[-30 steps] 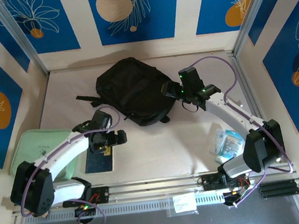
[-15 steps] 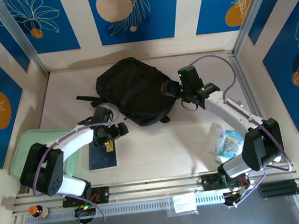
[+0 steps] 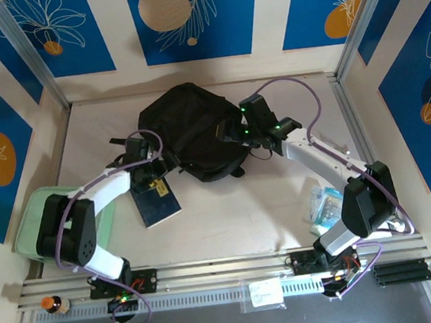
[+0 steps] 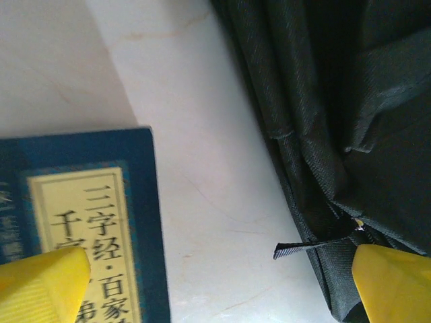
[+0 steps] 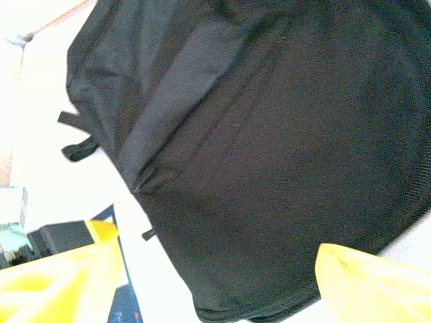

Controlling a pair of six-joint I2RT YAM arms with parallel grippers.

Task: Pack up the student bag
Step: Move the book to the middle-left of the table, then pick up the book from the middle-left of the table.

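Blue panels with leaf and orange-disc prints wall in a pale desk. The student bag lies flat at upper centre of the overhead view. As far as the pictures show, it is unopened and nothing has been put inside.

A blue book lies on the desk just below and left of the bag. A mint-green case sits at lower left and some clear packets at right, all outside the bag.

The left claw is released and empty, its yellow fingertips spread between the book's corner and the bag's hem. The right claw hangs over the bag's right side, its jaws wide apart and grasping nothing.

Packing looks barely begun: opening the bag and loading the items all seem left to do.
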